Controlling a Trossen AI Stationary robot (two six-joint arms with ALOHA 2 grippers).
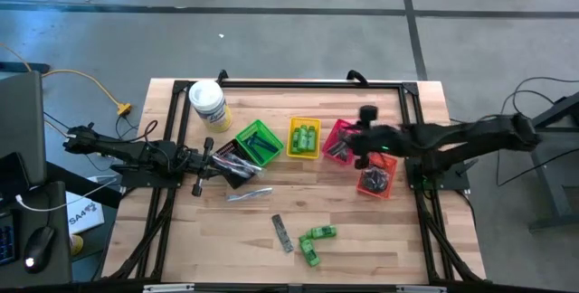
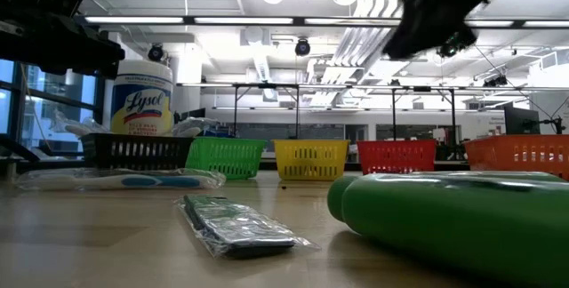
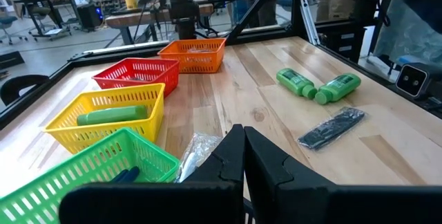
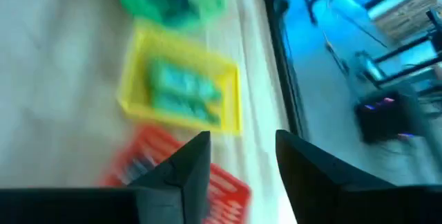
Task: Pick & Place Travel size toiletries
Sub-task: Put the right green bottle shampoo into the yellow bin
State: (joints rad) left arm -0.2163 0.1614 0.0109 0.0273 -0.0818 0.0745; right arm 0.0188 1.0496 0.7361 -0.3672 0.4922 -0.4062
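Above the red plastic basket (image 1: 341, 141), my right gripper (image 4: 238, 156) spread and empty, my left gripper (image 3: 243, 156) pressed together beside the green basket (image 3: 83, 179).

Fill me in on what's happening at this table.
A two-armed robot is sorting travel toiletries into small coloured baskets. The right gripper hangs over the red basket, fingers apart and empty. The left gripper sits shut beside the black basket. The yellow basket already holds green bottles. Two green bottles, a dark comb and a clear-wrapped stick lie loose on the table.
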